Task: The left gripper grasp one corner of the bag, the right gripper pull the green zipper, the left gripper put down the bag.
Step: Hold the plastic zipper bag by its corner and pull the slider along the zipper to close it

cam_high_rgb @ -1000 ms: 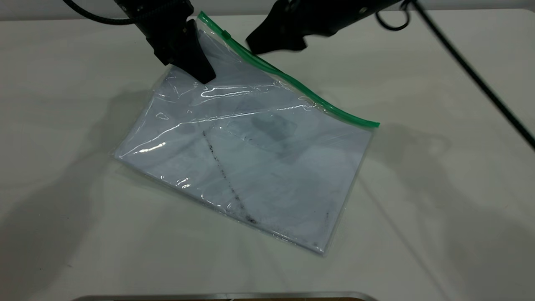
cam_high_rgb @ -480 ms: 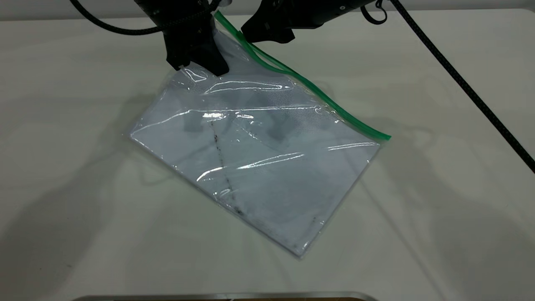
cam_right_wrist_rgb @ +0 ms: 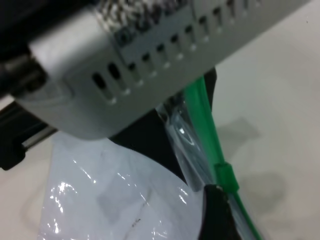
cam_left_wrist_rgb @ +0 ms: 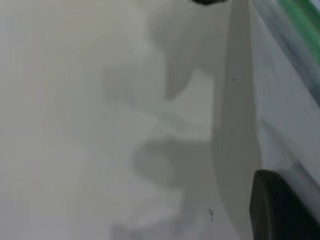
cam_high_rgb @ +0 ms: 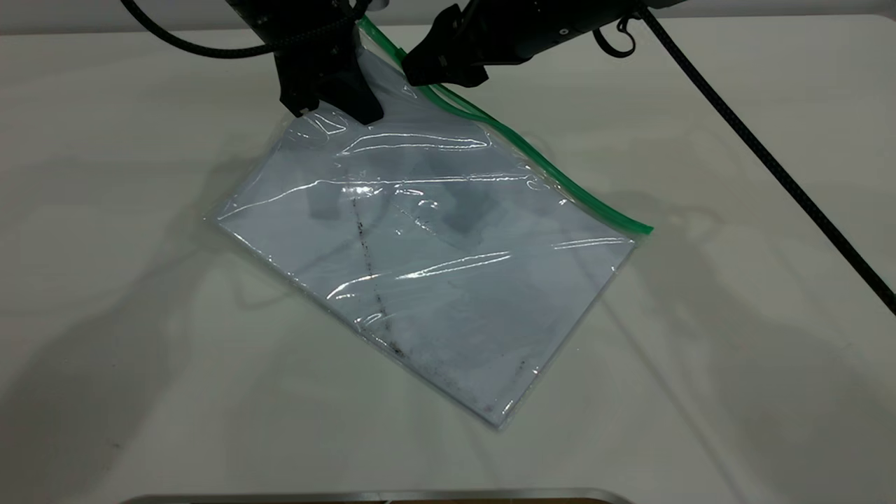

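One bag (cam_high_rgb: 434,259) lies tilted on the counter (cam_high_rgb: 140,315), its far corner lifted, with bare counter open on every side. The left tool (cam_high_rgb: 336,105) is clamped on that raised corner. The green zipper (cam_high_rgb: 546,168) runs along the far long edge. The right tool (cam_high_rgb: 437,70) sits at the zipper's upper end; I cannot tell whether it is closed. Two arms, one bag.

Glossy, wrinkled clear plastic bag (cam_high_rgb: 434,238) holds smudged matt paper (cam_high_rgb: 448,294) on a smooth matt table (cam_high_rgb: 700,392).
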Robot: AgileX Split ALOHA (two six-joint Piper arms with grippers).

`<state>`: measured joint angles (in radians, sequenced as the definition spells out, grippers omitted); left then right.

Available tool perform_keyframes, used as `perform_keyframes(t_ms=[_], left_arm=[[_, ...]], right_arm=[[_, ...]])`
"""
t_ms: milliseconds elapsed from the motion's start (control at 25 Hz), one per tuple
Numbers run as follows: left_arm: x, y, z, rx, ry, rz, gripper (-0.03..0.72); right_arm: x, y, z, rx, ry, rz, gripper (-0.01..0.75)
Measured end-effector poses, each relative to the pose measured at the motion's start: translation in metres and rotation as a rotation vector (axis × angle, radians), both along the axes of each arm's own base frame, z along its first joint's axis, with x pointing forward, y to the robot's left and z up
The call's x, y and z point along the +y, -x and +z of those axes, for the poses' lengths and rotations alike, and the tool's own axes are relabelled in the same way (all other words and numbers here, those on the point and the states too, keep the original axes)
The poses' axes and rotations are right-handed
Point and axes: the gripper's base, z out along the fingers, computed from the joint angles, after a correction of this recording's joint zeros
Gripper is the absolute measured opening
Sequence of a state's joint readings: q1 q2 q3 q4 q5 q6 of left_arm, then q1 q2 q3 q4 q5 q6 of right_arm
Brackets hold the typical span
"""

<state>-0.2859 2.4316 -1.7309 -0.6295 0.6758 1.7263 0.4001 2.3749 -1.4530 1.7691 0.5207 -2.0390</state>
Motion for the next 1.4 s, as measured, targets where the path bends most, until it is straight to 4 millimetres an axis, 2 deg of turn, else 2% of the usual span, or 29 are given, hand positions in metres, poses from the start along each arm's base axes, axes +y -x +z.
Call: perform_keyframes(t_ms=[360,840,1400], left_arm=[[0.0,-0.0001,0.0,-0.001,0.0,0.0,0.071],[0.0,-0.0001,0.0,0.0,0.0,0.002,0.075],[-0.0002,-0.0001,0.0001,0.001,0.003,0.004,0.075]], right_arm=[[0.0059,0.0034,0.0009,0.006,-0.029,0.032,0.522],[0.0097,0.0052,0.0039,0.009,-0.067,0.064,0.409],[0.0085,0.0041,0.003,0.007,-0.052,0.051,0.392]])
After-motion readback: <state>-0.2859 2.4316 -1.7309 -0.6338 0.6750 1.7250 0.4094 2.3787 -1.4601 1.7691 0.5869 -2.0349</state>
